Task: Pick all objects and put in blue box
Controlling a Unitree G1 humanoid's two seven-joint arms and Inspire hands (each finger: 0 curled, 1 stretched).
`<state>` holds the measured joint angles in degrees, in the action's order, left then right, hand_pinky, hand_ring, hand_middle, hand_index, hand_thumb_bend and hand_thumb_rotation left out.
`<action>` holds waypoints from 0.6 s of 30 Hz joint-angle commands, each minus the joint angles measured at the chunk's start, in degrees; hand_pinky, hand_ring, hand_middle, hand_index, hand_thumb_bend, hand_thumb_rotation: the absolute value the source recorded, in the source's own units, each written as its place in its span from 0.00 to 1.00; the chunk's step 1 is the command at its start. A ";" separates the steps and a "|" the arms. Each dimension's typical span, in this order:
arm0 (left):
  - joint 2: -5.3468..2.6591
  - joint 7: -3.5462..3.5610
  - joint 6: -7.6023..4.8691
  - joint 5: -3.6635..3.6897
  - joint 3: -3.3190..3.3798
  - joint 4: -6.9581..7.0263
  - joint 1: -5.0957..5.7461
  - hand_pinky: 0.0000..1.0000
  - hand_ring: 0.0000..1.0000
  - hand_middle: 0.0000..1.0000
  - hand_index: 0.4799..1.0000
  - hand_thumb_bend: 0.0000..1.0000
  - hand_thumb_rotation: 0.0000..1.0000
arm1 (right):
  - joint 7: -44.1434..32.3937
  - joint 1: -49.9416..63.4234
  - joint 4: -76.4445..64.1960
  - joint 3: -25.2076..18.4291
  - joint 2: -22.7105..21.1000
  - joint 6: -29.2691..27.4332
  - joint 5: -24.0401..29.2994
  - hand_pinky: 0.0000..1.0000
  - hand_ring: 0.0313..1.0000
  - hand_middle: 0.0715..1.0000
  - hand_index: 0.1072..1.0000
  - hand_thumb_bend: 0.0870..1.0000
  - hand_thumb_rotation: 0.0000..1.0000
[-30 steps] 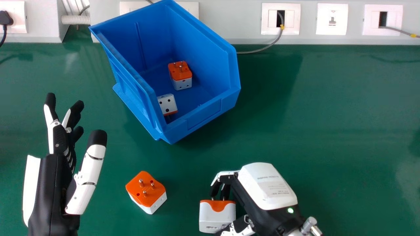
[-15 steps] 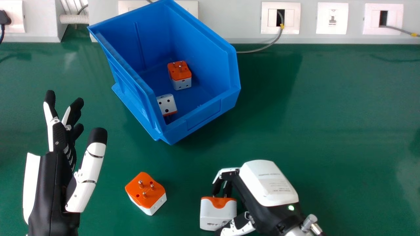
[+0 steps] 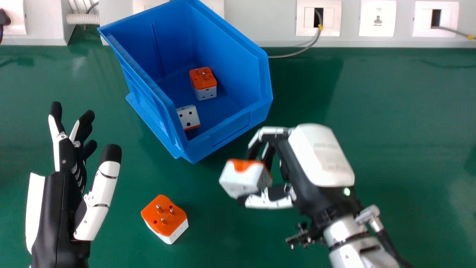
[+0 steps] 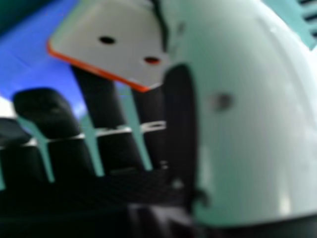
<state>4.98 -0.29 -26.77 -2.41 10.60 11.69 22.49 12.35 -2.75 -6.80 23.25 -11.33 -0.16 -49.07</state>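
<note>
Since the earlier frame, the right hand (image 3: pixel 321 160) had come up and forward over the table (image 3: pixel 386 123), bringing an adapter (image 3: pixel 240 180) from low in the head view to just short of the blue box (image 3: pixel 232 128). That hand was closed on its load, fingers at the orange pin side and thumb under the white body, a pinch that seemed chosen to keep the palm clear and let the adapter drop once the fingers spread. The piece was tilted, probably harmless for a simple release. The box stood with its low front lip turned towards the work, which likely made the entry easier; the side walls rose higher, so the adapter or knuckles could have caught there if carried in too low. Inside, one adapter (image 3: pixel 203 83) sat pins up and another (image 3: pixel 188 117) lay by the left wall, leaving bare floor along the right for the third. The next move called for some more lift, then a pass over the lip. The last loose adapter (image 3: pixel 164 219) rested pins up on the table, well apart from the box, with room around it; the left hand (image 3: pixel 61 208) was open at the view's left.
</note>
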 commanded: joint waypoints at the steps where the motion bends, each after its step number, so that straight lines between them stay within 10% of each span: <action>1: -0.06 -0.21 -1.07 -0.38 0.03 0.74 0.19 0.93 0.96 0.95 0.89 0.51 0.78 | -0.56 -1.73 -3.50 -1.07 0.42 0.52 -0.21 0.09 0.10 0.13 0.41 0.43 0.15; 18: 0.09 -0.55 -1.63 -2.25 -0.18 0.39 0.64 0.93 0.96 0.96 0.91 0.52 0.83 | -0.91 -21.07 0.09 -3.70 3.43 -0.51 0.90 0.06 0.07 0.09 0.41 0.43 0.15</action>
<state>4.96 -0.53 -26.91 -4.41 10.40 11.35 22.86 10.69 -20.87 -6.83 20.07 -8.92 -0.60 -47.98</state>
